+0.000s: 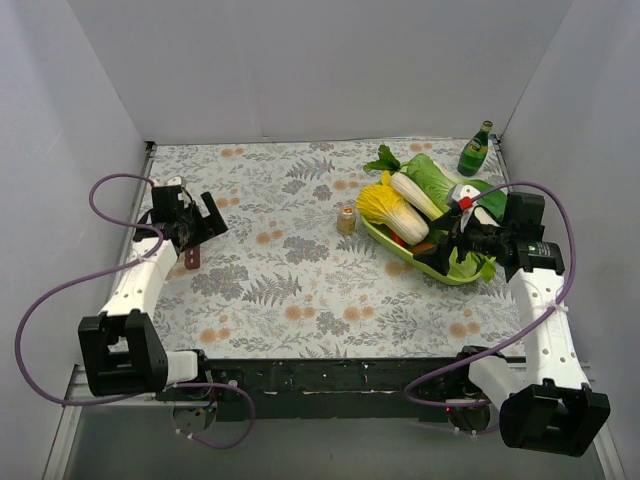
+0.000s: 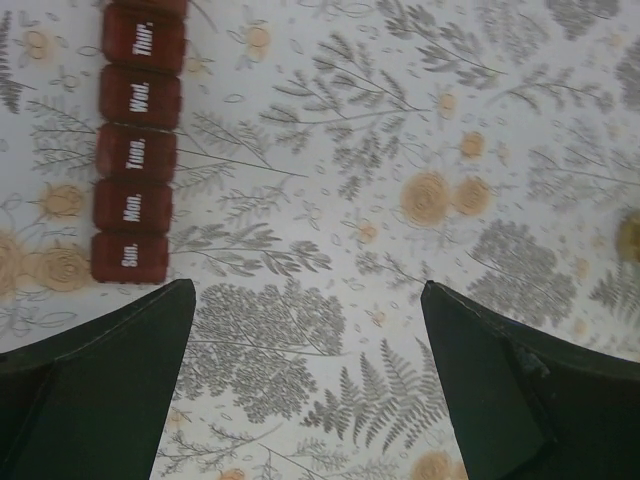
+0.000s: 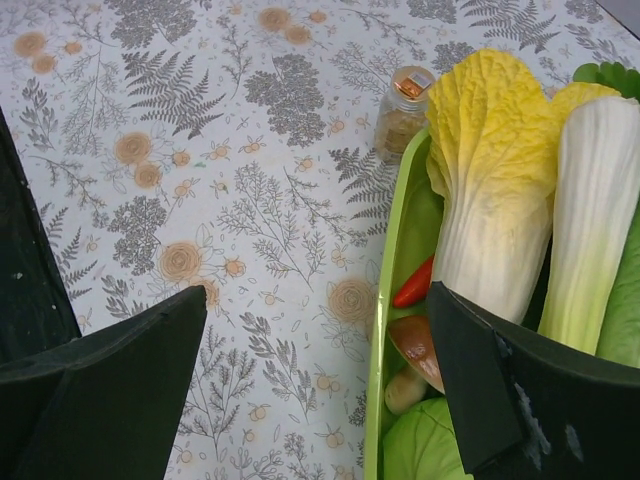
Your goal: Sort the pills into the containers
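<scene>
The flower-printed table [image 1: 300,290] carries a long green tray [image 3: 385,300] on its right side, piled with cabbages [image 3: 490,180] and other vegetables. The left gripper [image 2: 305,300] hangs over bare cloth on the left side with its claw released and nothing between the fingers. The right gripper [image 3: 315,310] is likewise spread wide and holds nothing, one finger over the tray and the other over the cloth. A green bottle [image 1: 476,149] stands at the far right corner. The containers [image 2: 137,150], a dark-red strip lettered with weekdays, lie just beyond the left gripper's finger. A small gold-lidded jar [image 3: 403,112] stands upright just beside the tray's rim, well apart from the containers, with the pills [image 3: 398,128] inside it.
</scene>
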Robot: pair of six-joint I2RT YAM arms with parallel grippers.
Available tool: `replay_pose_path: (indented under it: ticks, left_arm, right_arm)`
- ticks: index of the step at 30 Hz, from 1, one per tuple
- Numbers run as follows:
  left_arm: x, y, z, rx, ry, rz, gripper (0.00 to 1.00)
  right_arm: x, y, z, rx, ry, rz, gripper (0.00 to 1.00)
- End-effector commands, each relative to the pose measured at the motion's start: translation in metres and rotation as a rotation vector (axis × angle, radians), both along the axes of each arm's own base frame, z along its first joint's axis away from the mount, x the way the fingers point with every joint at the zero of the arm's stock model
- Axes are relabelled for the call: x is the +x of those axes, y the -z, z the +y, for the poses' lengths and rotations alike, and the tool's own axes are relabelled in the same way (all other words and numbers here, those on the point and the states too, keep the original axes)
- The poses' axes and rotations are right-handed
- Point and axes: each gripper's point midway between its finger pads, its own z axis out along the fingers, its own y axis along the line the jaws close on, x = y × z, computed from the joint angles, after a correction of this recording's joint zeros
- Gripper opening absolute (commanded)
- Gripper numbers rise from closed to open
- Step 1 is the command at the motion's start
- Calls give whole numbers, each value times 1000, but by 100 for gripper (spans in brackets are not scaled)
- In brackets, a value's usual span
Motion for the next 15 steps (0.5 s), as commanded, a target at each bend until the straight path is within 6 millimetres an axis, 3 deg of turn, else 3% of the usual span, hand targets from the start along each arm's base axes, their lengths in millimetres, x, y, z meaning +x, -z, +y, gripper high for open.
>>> replay_pose_path:
  ticks: [1, 7, 11, 12, 15]
  left_arm:
    - [20, 14, 52, 194, -203, 70, 98]
    - [29, 37, 87, 342, -314, 158, 98]
    - [35, 66, 96, 354, -329, 236, 95]
    - [34, 81, 98, 353, -329, 282, 95]
    - [37, 98, 95, 308, -310, 329, 89]
  right_arm:
    - [9, 0, 12, 29, -36, -33, 98]
    - [5, 14, 17, 62, -57, -46, 98]
    - [-1, 20, 19, 69, -69, -40, 98]
    - [-3, 22, 19, 73, -72, -34, 98]
    - [-7, 19, 21, 83, -83, -39, 98]
